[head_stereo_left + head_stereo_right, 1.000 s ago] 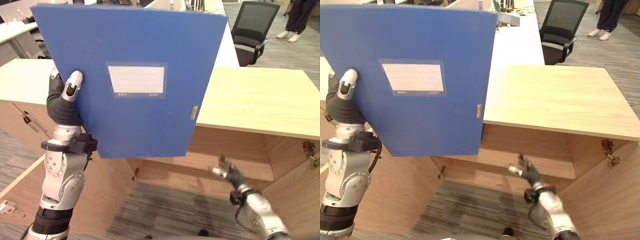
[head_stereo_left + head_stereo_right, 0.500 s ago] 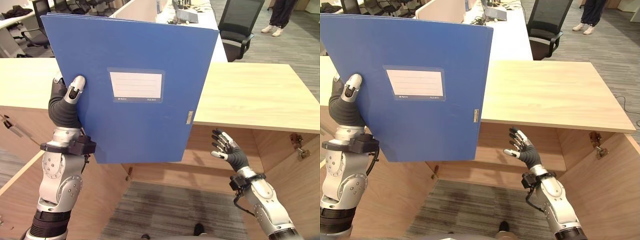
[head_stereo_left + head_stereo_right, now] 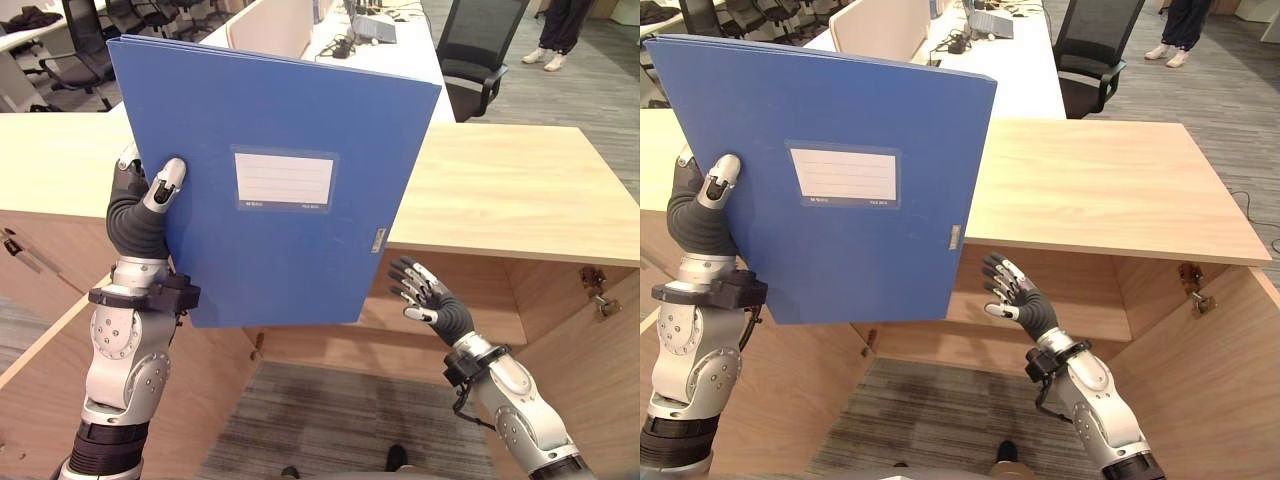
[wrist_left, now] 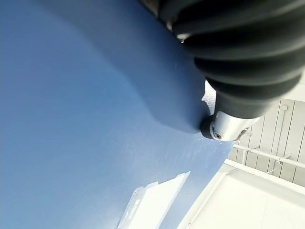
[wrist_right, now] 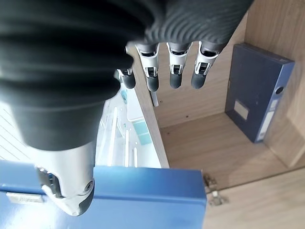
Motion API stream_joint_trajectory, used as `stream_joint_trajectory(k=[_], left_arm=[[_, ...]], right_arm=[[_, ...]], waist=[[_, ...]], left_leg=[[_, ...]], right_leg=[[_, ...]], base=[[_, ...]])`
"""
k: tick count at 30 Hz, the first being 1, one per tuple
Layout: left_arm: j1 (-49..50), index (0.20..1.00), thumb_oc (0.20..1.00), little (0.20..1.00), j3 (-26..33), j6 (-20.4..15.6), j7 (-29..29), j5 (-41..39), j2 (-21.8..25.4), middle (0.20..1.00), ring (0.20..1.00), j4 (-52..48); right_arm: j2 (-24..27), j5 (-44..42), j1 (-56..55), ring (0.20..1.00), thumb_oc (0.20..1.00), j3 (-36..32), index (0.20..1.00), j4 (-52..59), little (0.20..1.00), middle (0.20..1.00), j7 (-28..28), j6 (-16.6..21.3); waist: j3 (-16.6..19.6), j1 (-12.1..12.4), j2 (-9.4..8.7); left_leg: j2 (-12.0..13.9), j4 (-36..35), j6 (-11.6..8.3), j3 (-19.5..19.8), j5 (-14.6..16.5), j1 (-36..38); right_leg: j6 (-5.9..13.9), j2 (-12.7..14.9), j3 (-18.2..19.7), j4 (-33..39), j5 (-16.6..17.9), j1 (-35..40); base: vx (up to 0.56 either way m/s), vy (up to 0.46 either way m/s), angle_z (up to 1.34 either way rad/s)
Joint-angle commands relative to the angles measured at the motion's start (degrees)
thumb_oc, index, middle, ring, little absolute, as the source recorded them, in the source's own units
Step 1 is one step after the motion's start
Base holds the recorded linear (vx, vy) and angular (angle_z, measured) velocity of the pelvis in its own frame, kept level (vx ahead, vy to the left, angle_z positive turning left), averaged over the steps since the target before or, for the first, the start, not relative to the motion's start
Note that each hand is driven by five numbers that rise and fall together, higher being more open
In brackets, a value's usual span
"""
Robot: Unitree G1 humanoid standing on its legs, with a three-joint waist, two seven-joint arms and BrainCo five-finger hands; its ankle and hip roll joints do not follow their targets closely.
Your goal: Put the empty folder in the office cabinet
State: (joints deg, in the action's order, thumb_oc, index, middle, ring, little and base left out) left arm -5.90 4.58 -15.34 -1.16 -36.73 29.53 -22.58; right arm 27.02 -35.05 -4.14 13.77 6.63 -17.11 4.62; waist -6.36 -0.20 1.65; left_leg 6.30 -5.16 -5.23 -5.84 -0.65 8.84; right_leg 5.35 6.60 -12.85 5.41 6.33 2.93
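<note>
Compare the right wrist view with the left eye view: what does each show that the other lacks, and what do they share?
Right wrist view alone: the cabinet's inside, with a dark blue box file leaning against its wall.

Left eye view alone: the left hand pinching the blue folder at its edge, the folder's white label, the cabinet's wooden top, an office chair.

Both: the blue folder held upright, and the open right hand beside it.

smooth matt blue plastic folder (image 3: 280, 190), pale wood-grain cabinet (image 3: 500, 190)
</note>
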Motion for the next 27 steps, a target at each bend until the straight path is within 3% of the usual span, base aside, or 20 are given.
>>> stream_joint_trajectory(k=[1,27], left_arm=[[-2.89,0.200,0.200,0.200,0.94,-2.50,-0.44,0.98,1.93,0.200,0.200,-0.10],[-0.31,0.200,0.200,0.200,-4.91,-1.30,-1.85,9.12,1.90,0.200,0.200,-0.86]], right_arm=[[0.01,-4.94,5.36,1.000,1.000,1.83,1.000,6.33,1.000,1.000,-2.51,1.50],[-5.31,-9.34,14.21,1.000,1.000,9.92,1.000,8.11,1.000,1.000,0.29,2.70]], waist=[[-0.19,-0.38,-1.99],[-1.37,0.12,-2.24]], left_leg=[[-1.42,0.16,0.08,0.29,2.91,0.98],[-1.32,0.16,0.23,-0.37,2.95,1.52]], right_leg=[[4.43,2.60,-0.12,-1.63,-6.96,5.84],[4.33,2.85,0.41,-1.88,-6.91,5.94]], base=[[0.00,0.000,0.00],[0.00,0.001,-0.01]])
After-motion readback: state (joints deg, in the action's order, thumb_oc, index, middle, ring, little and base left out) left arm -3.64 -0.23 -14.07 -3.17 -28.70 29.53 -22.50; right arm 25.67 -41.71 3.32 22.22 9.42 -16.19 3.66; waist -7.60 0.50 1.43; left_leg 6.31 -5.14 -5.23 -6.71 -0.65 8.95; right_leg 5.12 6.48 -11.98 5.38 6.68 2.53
